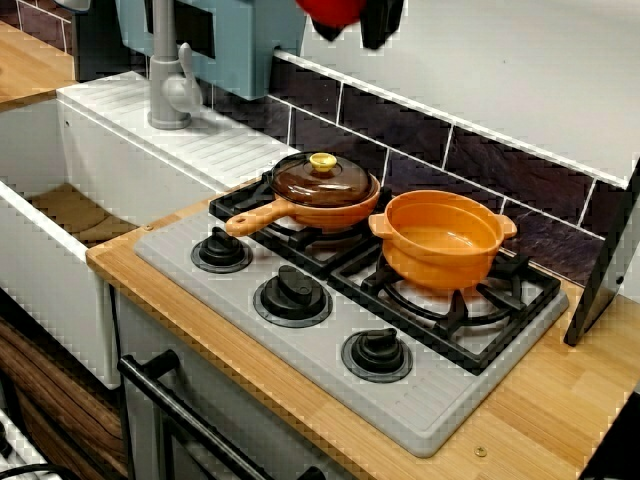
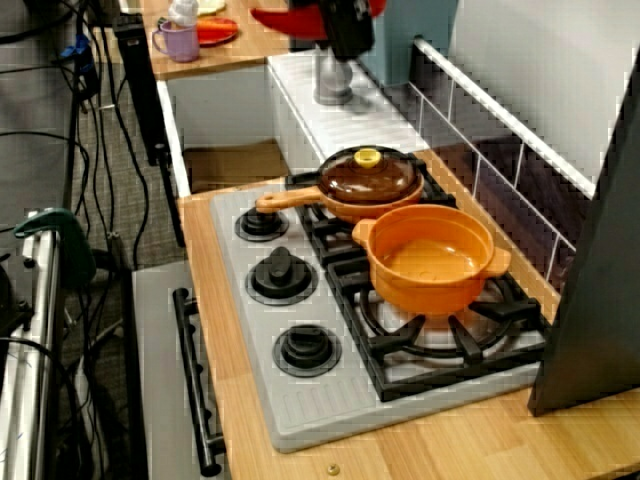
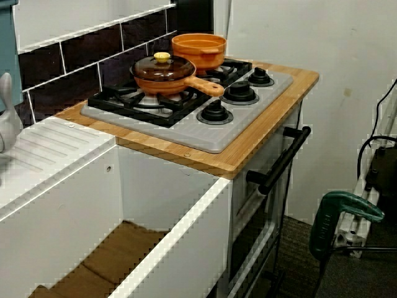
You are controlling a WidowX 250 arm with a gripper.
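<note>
Seen from the front of the counter, a black gripper holding a red object hangs at twelve o'clock, cut off by the top edge, so I cannot tell how wide its claw is. Below it, an orange pan with a brown lid sits on the stove. An open orange pot stands just beside the pan, at its four o'clock.

Wood counter, stove on top.
I see the grey stove carrying a lidded pan and an orange pot.
</note>
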